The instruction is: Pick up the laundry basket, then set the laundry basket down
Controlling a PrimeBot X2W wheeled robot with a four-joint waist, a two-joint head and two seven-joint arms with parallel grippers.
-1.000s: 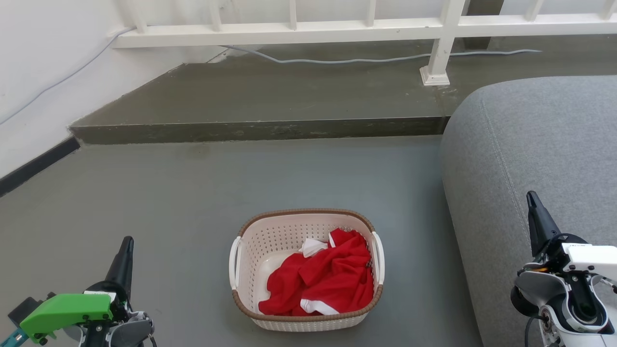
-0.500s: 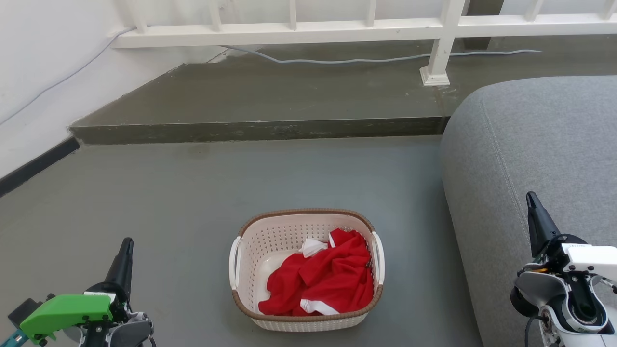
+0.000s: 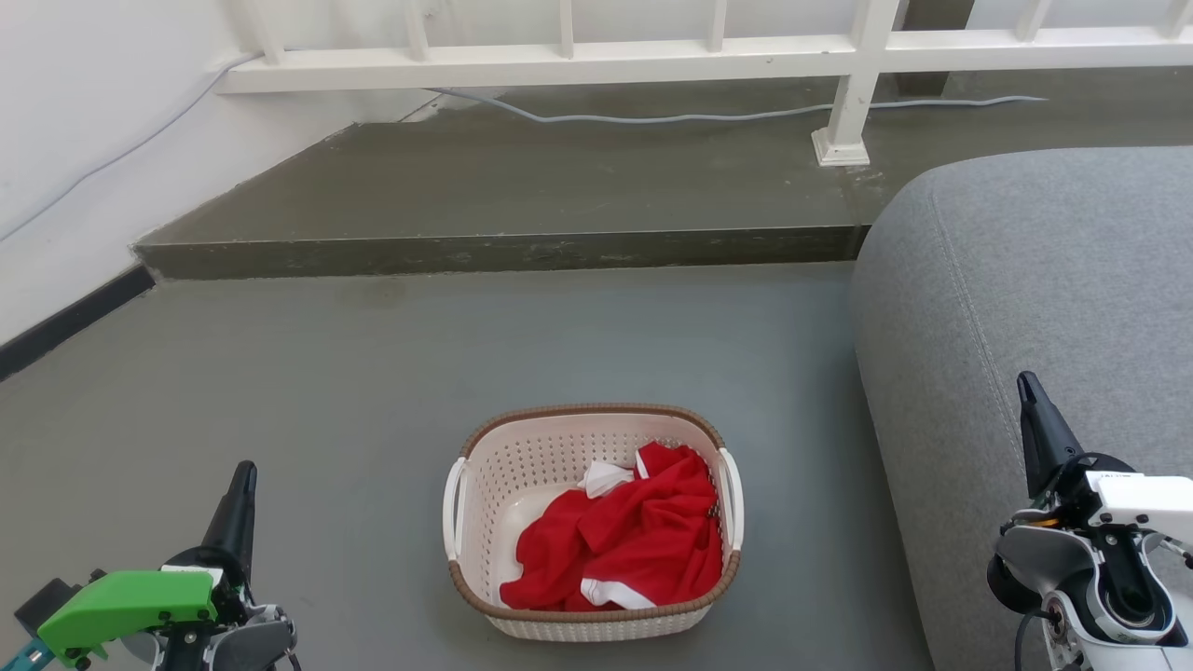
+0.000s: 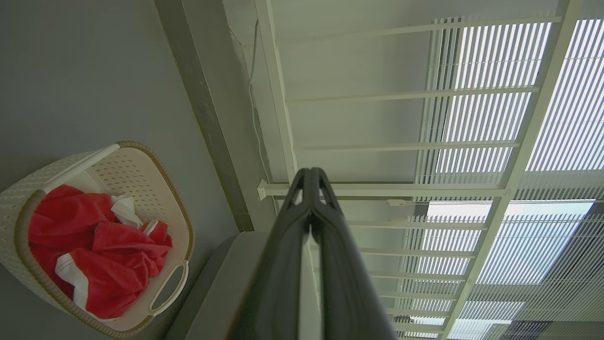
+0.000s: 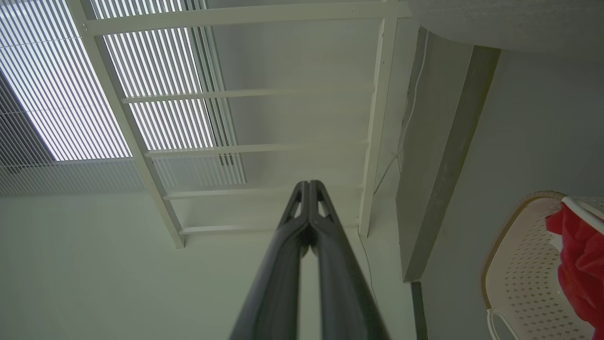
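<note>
Head view: at the near left, the left gripper (image 3: 244,473) points up over the grey floor (image 3: 373,373). The left wrist view shows its two dark fingers (image 4: 283,264) pressed together at the tips, with nothing between them. Near and central, the laundry basket (image 3: 592,411) sits on the floor, apart from both grippers, with a red-and-white garment (image 3: 634,545) heaped inside. Just right of it stands a grey sofa (image 3: 1025,280). At the near right, the right gripper (image 3: 1028,384) hangs in front of the sofa, its fingers likewise closed tip to tip and empty.
</note>
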